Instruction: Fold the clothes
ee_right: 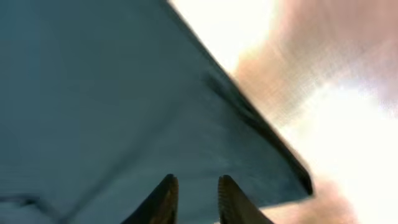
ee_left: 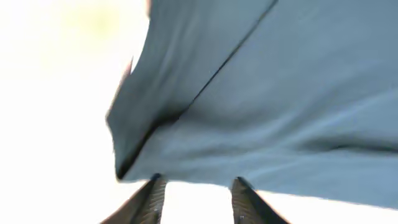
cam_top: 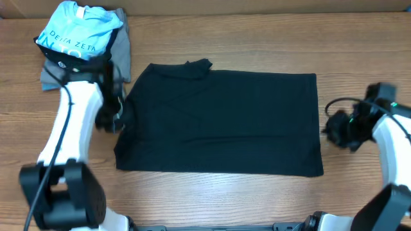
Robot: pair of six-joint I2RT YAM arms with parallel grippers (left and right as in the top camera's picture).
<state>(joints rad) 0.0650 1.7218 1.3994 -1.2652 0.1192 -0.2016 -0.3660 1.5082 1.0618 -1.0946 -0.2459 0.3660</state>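
Far left, back corner of the tabletop: a light blue shirt with white lettering sits bunched on top of a grey shirt. Both lie well clear of the work area.

Next over, my left hand is above the left edge of the black T-shirt, about halfway along that side. In the left wrist view the left hand is spread: the two fingers stand apart with bright tabletop in the gap. The shirt's edge lies just ahead of the tips, not between them. That view is blurred and washed out.

Centre: the T-shirt lies flat on the wood as a wide rectangle, long side running left to right. The collar bump is at the back edge, left of middle. A few soft creases, no print.

Right: my right hand is just beside the shirt's right edge, near the middle of that side. In the right wrist view the right hand has its fingers parted only a little. Dark cloth fills the view behind the narrow gap, and its hem runs diagonally to the right. Nothing looks pinched.
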